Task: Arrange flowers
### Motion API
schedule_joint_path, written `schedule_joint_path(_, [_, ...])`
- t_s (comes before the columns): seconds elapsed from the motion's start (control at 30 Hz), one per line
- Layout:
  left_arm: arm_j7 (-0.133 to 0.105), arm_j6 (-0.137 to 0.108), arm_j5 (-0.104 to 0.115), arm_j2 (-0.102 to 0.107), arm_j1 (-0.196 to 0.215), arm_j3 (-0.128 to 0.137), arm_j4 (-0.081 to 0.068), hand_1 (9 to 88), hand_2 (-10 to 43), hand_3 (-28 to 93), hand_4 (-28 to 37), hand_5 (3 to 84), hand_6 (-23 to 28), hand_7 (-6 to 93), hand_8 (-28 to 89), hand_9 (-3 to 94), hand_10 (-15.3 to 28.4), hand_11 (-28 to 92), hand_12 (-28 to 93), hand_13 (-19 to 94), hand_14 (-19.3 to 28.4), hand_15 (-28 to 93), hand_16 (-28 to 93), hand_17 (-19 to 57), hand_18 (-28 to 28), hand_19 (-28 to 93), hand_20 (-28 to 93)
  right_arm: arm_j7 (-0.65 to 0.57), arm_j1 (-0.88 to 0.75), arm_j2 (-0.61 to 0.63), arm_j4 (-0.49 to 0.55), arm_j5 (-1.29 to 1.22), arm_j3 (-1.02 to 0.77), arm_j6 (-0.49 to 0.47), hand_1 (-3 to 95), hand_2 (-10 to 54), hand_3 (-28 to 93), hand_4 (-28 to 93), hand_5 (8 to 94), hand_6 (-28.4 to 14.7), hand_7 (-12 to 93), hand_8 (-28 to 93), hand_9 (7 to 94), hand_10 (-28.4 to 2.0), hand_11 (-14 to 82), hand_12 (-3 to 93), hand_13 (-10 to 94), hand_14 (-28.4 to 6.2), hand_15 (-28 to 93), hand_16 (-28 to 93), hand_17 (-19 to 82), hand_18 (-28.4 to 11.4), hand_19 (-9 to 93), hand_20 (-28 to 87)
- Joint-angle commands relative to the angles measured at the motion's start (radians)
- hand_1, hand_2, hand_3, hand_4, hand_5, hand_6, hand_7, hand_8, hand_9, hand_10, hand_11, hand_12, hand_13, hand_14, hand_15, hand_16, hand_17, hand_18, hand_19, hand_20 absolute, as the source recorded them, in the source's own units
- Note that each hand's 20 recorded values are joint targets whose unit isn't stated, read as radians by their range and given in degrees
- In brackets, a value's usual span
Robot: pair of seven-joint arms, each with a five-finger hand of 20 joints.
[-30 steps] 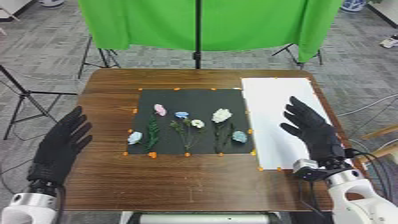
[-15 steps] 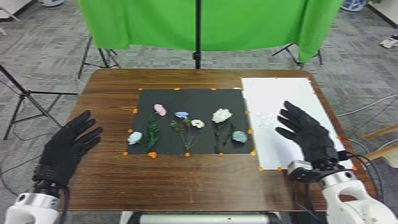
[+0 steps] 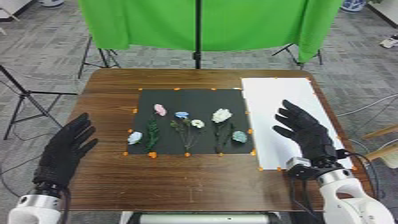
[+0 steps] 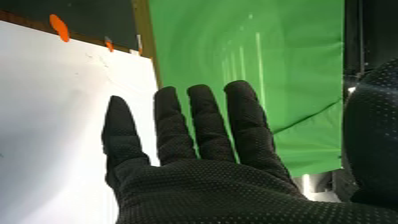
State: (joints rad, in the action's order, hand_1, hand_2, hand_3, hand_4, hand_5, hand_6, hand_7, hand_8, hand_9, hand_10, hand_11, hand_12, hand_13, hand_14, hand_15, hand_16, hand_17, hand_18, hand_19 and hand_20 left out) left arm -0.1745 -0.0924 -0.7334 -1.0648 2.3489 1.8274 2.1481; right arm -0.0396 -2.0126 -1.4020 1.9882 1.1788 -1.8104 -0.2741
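Because the flowers (image 3: 221, 115) on the black mat (image 3: 191, 96) seem light and easily crushed, we'd pinch their stems (image 3: 187, 140) with our right hand (image 3: 310, 135), empty and straight-fingered over the white sheet (image 3: 266, 95)

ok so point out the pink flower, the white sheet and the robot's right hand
pink flower (image 3: 160, 109): head view, on its bloom
white sheet (image 3: 268, 105): head view, on its bare upper part
right hand (image 4: 209, 192): right wrist view, on its palm

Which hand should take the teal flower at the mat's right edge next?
Right, probably: the open right hand, over the white sheet, is nearer the teal flower than the left hand.
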Motion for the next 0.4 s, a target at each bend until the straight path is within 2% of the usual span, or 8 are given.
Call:
schedule_joint_path(0.03, [-0.009, -0.001, 0.005, -0.004, 0.017, 0.000, -0.005, 25.5, -3.9, 69, -28.1, 30.2, 4.3, 20.0, -10, 18.9, 10.1, 16, 19, 14, 11.0, 20, 6, -9.5, 20.8, 48, 8, 0.035, -0.016, 0.002, -0.006, 0.003, 0.012, 0.016, 14.5, -4.5, 82, -25, 34.4, -3.7, 13, -10, 31.3, -11.8, 3.9, 22.3, 26, -12.1, 2, 37, 4, -20.5, 40, 23])
schedule_joint_path(0.07, [-0.003, 0.012, 0.003, -0.015, 0.010, 0.003, -0.008, 25.5, -3.9, 69, -28.1, 30.3, 4.4, 20.0, -10, 18.9, 10.3, 16, 19, 14, 11.0, 20, 6, -9.0, 20.6, 48, 8, 0.069, -0.024, 0.011, -0.007, 0.002, 0.030, 0.060, 14.8, -4.4, 82, -25, 34.6, -4.1, 13, -10, 31.4, -12.3, 4.2, 22.2, 27, -12.0, 2, 37, 6, -19.4, 41, 23])
schedule_joint_path(0.1, [-0.010, 0.007, 0.013, -0.010, 0.012, 0.000, -0.009, 25.6, -3.9, 69, -28.0, 30.4, 4.6, 19.9, -10, 18.9, 10.6, 17, 19, 14, 11.2, 20, 6, -8.0, 19.7, 47, 7, 0.100, -0.027, 0.019, -0.010, -0.004, 0.052, 0.109, 14.9, -4.6, 83, -25, 34.8, -4.4, 13, -10, 31.5, -12.2, 4.7, 22.1, 29, -11.9, 3, 37, 8, -18.2, 42, 24])
schedule_joint_path(0.17, [-0.002, 0.015, 0.009, -0.006, 0.003, 0.001, -0.013, 26.0, -3.8, 69, -28.0, 30.8, 5.2, 19.8, -10, 18.6, 11.8, 16, 18, 13, 11.4, 20, 6, -6.4, 17.3, 45, 6, 0.092, -0.031, 0.020, -0.009, -0.024, 0.049, 0.101, 16.0, -4.8, 84, -26, 34.5, -5.2, 13, -10, 31.9, -12.1, 6.8, 20.6, 32, -10.7, 5, 33, 14, -13.1, 38, 22])
schedule_joint_path(0.23, [-0.010, 0.016, 0.015, 0.001, -0.001, -0.004, -0.017, 26.2, -3.8, 69, -28.0, 31.5, 5.9, 19.5, -10, 18.5, 12.2, 17, 18, 13, 11.5, 21, 5, -5.7, 14.9, 43, 4, 0.099, -0.036, 0.034, -0.008, -0.028, 0.053, 0.119, 16.5, -4.9, 84, -26, 36.0, -6.4, 14, -11, 33.3, -13.2, 8.1, 19.3, 34, -10.3, 5, 30, 17, -9.9, 33, 21])
schedule_joint_path(0.33, [-0.003, 0.018, 0.013, 0.003, -0.009, -0.003, -0.017, 26.6, -3.7, 69, -28.1, 32.0, 6.6, 19.2, -10, 18.5, 12.4, 17, 18, 13, 11.5, 21, 5, -4.9, 13.3, 43, 4, 0.103, -0.035, 0.035, -0.004, -0.035, 0.045, 0.117, 16.8, -4.9, 85, -26, 38.7, -8.8, 14, -11, 35.4, -14.2, 9.9, 18.2, 34, -9.6, 6, 26, 19, -8.1, 27, 19])
schedule_joint_path(0.4, [0.020, 0.024, -0.001, 0.002, -0.007, 0.009, -0.010, 26.5, -3.6, 69, -28.1, 32.0, 6.4, 19.3, -9, 18.6, 12.2, 17, 18, 13, 11.5, 21, 5, -5.7, 14.2, 43, 4, 0.099, -0.035, 0.029, 0.002, -0.030, 0.036, 0.110, 16.9, -5.0, 85, -26, 39.4, -9.0, 13, -11, 36.0, -14.4, 10.3, 17.7, 35, -9.8, 7, 25, 19, -8.4, 26, 20])
